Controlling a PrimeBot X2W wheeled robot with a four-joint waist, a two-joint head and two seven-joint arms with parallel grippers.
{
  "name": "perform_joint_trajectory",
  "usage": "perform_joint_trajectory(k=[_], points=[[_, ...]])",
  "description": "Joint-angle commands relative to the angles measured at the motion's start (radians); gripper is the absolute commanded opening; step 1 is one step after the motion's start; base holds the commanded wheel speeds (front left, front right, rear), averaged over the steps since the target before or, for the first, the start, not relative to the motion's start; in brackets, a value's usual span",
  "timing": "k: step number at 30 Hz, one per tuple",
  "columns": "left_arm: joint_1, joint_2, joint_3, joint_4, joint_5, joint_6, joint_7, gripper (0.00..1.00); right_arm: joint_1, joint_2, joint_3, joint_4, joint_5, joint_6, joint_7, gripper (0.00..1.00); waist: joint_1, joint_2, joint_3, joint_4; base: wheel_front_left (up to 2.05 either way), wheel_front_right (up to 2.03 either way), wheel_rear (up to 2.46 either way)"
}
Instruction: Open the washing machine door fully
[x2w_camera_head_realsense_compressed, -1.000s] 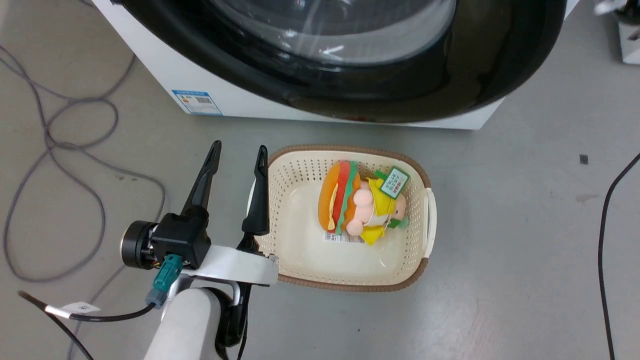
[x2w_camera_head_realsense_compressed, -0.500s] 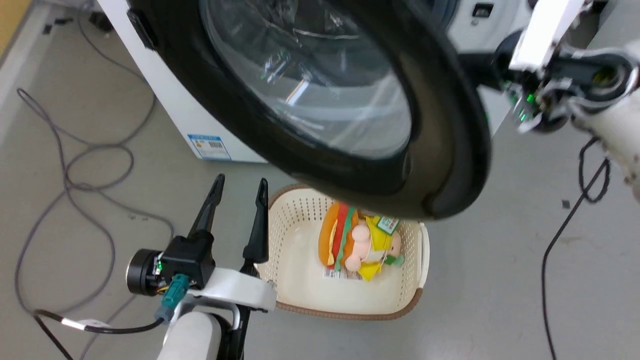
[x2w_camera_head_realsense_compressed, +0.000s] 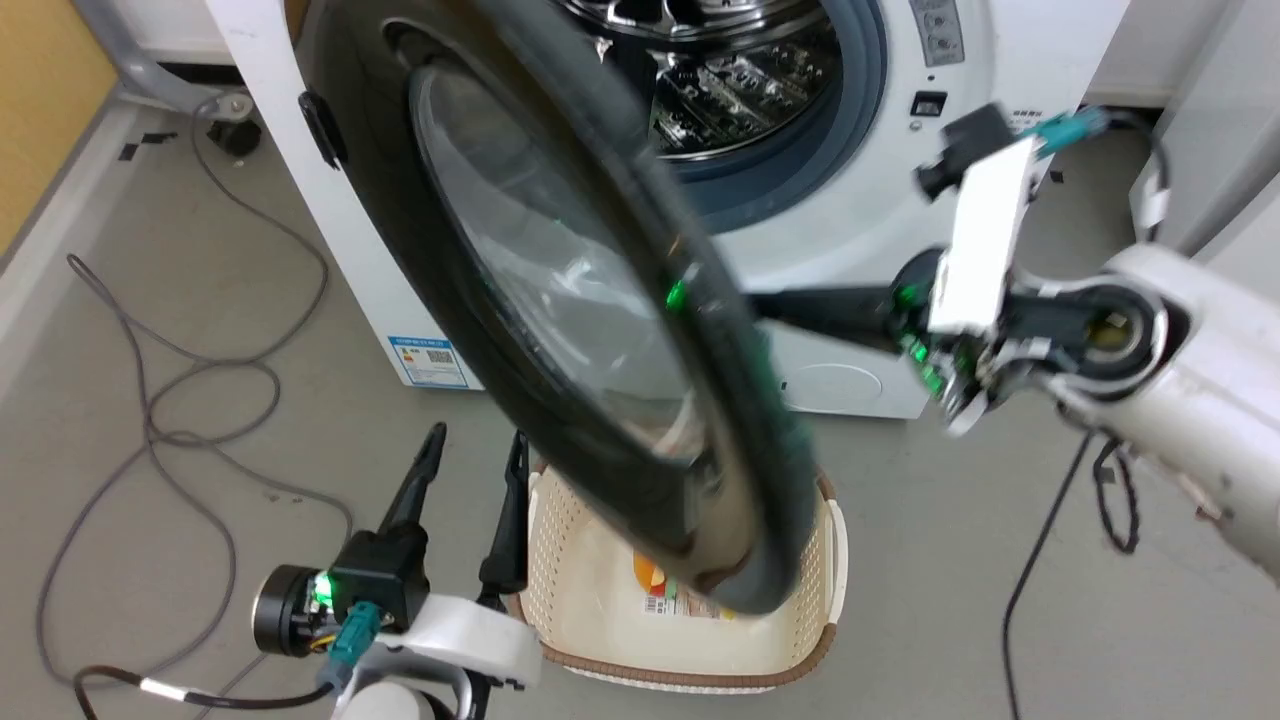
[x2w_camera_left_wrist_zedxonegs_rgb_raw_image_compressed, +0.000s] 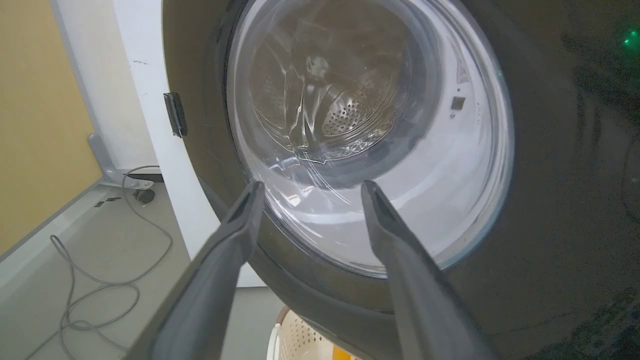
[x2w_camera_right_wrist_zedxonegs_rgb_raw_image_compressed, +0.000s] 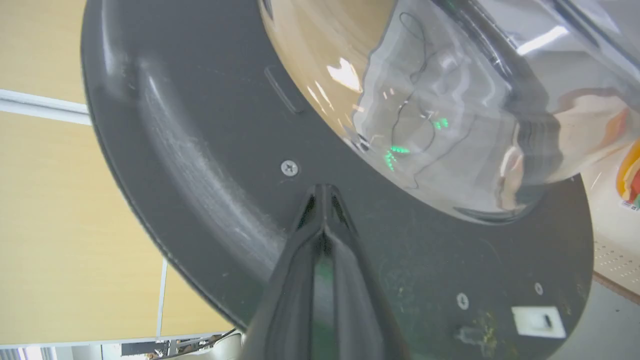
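Door (x2w_camera_head_realsense_compressed: 560, 330) swung wider | right hand (x2w_camera_right_wrist_zedxonegs_rgb_raw_image_compressed: 325, 192) pressed together (tips at door) | left hand (x2w_camera_head_realsense_compressed: 477, 434) spread | blue label (x2w_camera_head_realsense_compressed: 427, 361) unreadable

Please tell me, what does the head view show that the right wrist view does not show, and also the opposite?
Head view, not the right wrist view: the steel drum and white front of the washing machine, its blue label, and the open left hand.
Right wrist view, not the head view: the shut tips of the right hand at the inner face of the washing machine door, near a screw, and a white clip.
Both: that door, partly open, and the cream basket.
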Motion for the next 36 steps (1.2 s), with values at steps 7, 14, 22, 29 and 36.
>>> perform_joint_trajectory(k=[7,14,22,29,36], points=[[0.016,0.004,-0.008,0.01,0.0,0.001,-0.005,1.0,0.088,-0.011,0.004,-0.144,-0.057,0.001,0.001,0.0,0.0001,-0.0001,-0.012,0.008,0.0,0.0,0.0],[0.017,0.005,-0.015,0.015,-0.007,0.003,-0.005,1.0,0.131,0.022,0.004,-0.167,-0.096,0.001,0.013,0.0,0.0001,-0.0001,-0.014,0.018,0.0,0.0,0.0],[0.015,0.007,-0.018,0.022,-0.014,0.008,-0.005,1.0,0.154,0.073,0.004,-0.17,-0.101,0.001,0.006,0.0,0.0001,-0.0001,-0.015,0.02,0.0,0.0,0.0],[0.018,0.009,-0.019,0.028,-0.021,0.014,-0.005,1.0,0.216,0.047,-0.009,-0.197,-0.072,0.001,-0.142,0.87,0.0001,-0.0001,-0.03,0.009,0.0,0.0,0.0],[0.039,0.015,-0.014,0.035,-0.032,0.02,-0.005,1.0,0.408,-0.043,-0.1,-0.324,-0.091,0.001,-0.392,1.0,0.0001,-0.0001,-0.062,-0.001,0.0,0.0,0.0]])
